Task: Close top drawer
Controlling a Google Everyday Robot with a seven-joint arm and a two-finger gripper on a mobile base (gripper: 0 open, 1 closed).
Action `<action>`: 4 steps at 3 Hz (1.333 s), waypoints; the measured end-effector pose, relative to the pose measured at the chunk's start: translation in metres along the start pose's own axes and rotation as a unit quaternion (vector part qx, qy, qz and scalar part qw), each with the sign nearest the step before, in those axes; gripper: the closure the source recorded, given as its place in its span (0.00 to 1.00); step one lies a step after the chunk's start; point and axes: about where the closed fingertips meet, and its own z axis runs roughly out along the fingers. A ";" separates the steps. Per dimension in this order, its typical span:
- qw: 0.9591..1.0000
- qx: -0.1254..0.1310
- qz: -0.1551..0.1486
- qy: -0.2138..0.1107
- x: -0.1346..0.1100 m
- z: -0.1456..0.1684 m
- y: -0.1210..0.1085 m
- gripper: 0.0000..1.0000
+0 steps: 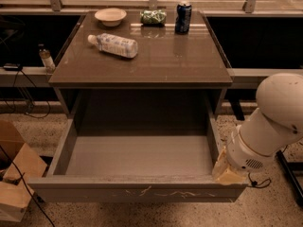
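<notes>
The top drawer [137,192] is pulled far out of the cabinet, its grey interior empty and its flat front showing pale squiggly scratches right of middle. My white arm comes in from the right. My gripper [229,172], a pale yellowish end piece, sits at the drawer's front right corner, by the right side wall. From here the arm hides how it meets the drawer.
On the cabinet top [189,60] lie a plastic bottle [113,44], a small bowl [110,16], a green bag [153,16] and a blue can [183,17]. Cardboard boxes [16,178] and cables are on the floor at left. A dark stand leg [289,174] is at right.
</notes>
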 end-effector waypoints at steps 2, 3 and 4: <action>1.000 -0.011 0.003 0.026 0.004 0.016 0.005 1.00; 0.999 -0.033 0.016 0.039 0.014 0.041 0.011 1.00; 0.997 -0.053 0.035 0.042 0.028 0.066 0.012 1.00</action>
